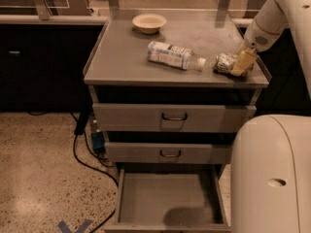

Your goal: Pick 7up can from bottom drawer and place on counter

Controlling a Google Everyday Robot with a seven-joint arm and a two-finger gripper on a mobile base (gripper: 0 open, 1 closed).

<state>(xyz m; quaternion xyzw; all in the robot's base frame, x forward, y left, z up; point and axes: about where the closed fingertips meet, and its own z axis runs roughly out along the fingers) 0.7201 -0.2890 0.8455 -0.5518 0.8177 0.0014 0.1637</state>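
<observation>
The 7up can (222, 63), dented and silvery with green patches, sits low on the right front corner of the counter (121, 57), resting on or just above its surface. My gripper (237, 67) is opening around the can from its right side, with a yellowish finger (244, 61) against it. The arm comes down from the upper right. The bottom drawer (167, 224) is pulled out at the bottom of the view, and its flat grey floor holds nothing.
A clear plastic bottle (172, 55) lies on its side mid-counter, left of the can. A small pale bowl (149, 22) stands at the back. My white body (272, 174) fills the lower right. A black cable (80, 152) runs over the floor to the left.
</observation>
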